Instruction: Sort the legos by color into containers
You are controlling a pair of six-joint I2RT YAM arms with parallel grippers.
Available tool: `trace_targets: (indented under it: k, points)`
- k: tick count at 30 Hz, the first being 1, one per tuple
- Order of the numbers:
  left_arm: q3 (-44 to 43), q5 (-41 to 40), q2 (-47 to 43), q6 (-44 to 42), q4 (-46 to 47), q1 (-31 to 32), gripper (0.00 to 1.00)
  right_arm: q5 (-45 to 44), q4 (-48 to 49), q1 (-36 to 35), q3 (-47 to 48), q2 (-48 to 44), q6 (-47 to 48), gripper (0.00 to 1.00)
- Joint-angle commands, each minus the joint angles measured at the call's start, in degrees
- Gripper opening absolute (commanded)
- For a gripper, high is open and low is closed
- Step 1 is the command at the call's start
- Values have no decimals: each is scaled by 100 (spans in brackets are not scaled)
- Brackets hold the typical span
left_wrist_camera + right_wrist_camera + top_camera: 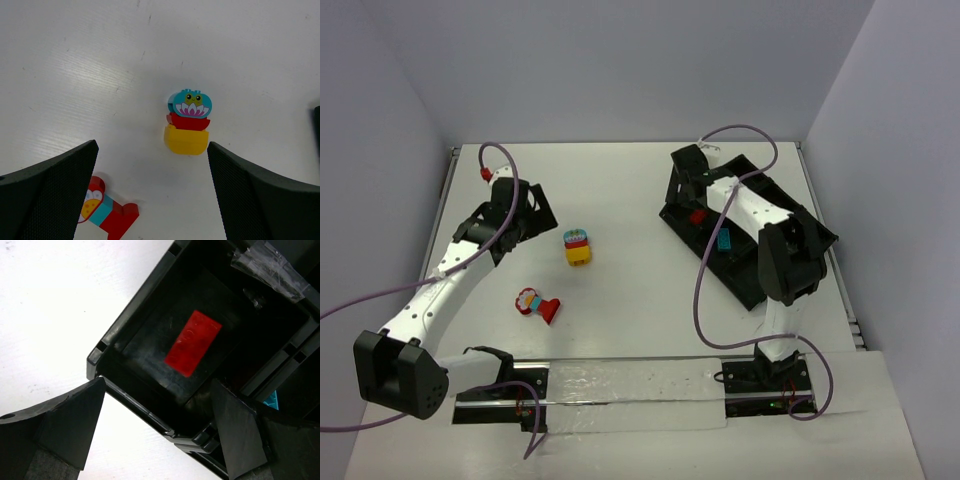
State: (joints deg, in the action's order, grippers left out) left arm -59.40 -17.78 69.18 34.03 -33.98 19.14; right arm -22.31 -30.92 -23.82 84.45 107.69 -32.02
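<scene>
Right gripper (158, 405) fingers spread — red brick (192, 342) lies loose at twelve o'clock in tray (130, 395); lift straight up. Left gripper (151, 150) likewise spread.

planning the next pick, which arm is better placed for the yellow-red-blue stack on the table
Left. The left arm has open jaws facing the stack, close by. The right arm is far off over the tray, above a red brick lying in it.
</scene>
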Motion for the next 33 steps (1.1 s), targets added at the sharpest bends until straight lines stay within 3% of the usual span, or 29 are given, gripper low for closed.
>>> trace_targets:
  k: [1,7,15,22,27,33]
  points:
    - [75,-148,-201,173,-148,6,99,-145,171,-212,-23,-649,231,92]
    - [259,-361,-223,757,-586,2,99,168,649,-1197,-456,-1215,896,92]
    - [459,-150,-245,813,-426,-3,99,914,520,-2350,-139,-689,882,92]
    - [103,359,70,420,-292,-2,99,1633,177,-2541,438,-83,920,92]
    - [-15,726,351,332,-32,-33,99,1413,-160,-2582,919,325,576,93]
    - [-140,1438,950,43,334,-24,99,1179,-126,-2480,506,-43,458,93]
